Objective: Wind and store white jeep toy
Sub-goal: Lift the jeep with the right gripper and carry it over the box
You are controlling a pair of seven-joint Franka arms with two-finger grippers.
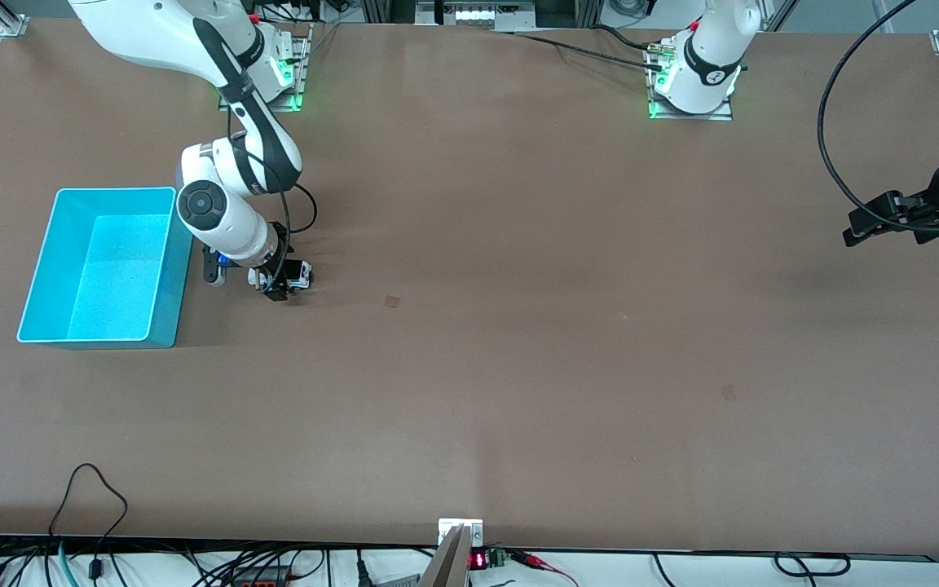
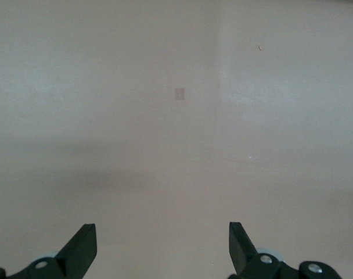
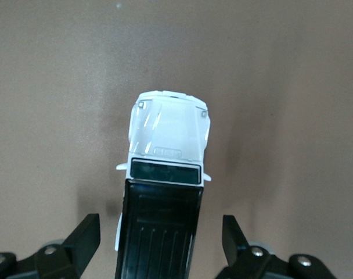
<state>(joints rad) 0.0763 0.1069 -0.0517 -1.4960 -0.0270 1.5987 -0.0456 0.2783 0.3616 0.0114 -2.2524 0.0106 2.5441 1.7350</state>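
Observation:
The white jeep toy (image 1: 297, 277) stands on the brown table beside the turquoise bin (image 1: 178, 285), toward the right arm's end. In the right wrist view the jeep toy (image 3: 168, 142) shows a white hood and a black roof. My right gripper (image 1: 277, 287) is down over the toy and open. Its fingers (image 3: 86, 232) straddle the black roof, with a gap showing on each side. My left gripper (image 1: 854, 227) waits in the air over the left arm's end of the table. It is open with nothing between its fingers (image 2: 83, 241).
The bin has nothing in it. A small dark patch (image 1: 392, 301) marks the table near the middle. Cables (image 1: 94, 497) hang along the table edge nearest the front camera.

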